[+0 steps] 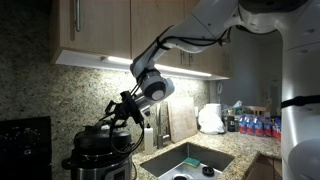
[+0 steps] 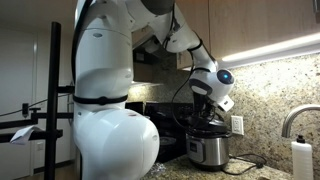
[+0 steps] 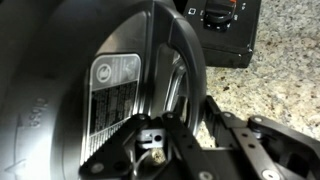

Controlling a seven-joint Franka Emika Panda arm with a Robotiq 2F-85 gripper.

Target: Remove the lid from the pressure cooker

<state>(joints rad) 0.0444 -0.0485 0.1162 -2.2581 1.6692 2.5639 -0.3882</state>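
- At the end of the arm, the claw [image 1: 122, 108] hangs low over the top of the pressure cooker [image 1: 95, 160], tilted in from the side of the sink [image 1: 190, 160].
- In the wrist view, the claw [image 3: 190, 132] shows its two dark finger linkages drawn mostly together, so the setting is narrow. The fingers are closed on the lid's handle.
- Directly in front of the claw lies the lid [image 3: 60, 100], black and domed. It carries a grey printed label [image 3: 113, 100], and a curved band of bright metal [image 3: 175, 85] runs along its edge.
- In both exterior views, the lid [image 1: 100, 135] sits on top of the cooker body and covers its full width. The same lid [image 2: 207, 128] appears under the claw [image 2: 205, 110], with the brushed steel pressure cooker [image 2: 210, 152] below it.
- The cooker stands on the speckled granite table [image 3: 275, 85], close to the wall.
- A black stove [image 3: 225, 20] with knobs stands on the table beyond the lid in the wrist view. In an exterior view, the stove [image 1: 25, 140] is just beside the cooker.
- Farther along the table are a white bag [image 1: 210, 118] and a row of bottles [image 1: 255, 125].
- In an exterior view, a faucet [image 2: 295, 120] rises near the picture's edge, and the robot's white body [image 2: 105, 100] fills the foreground.
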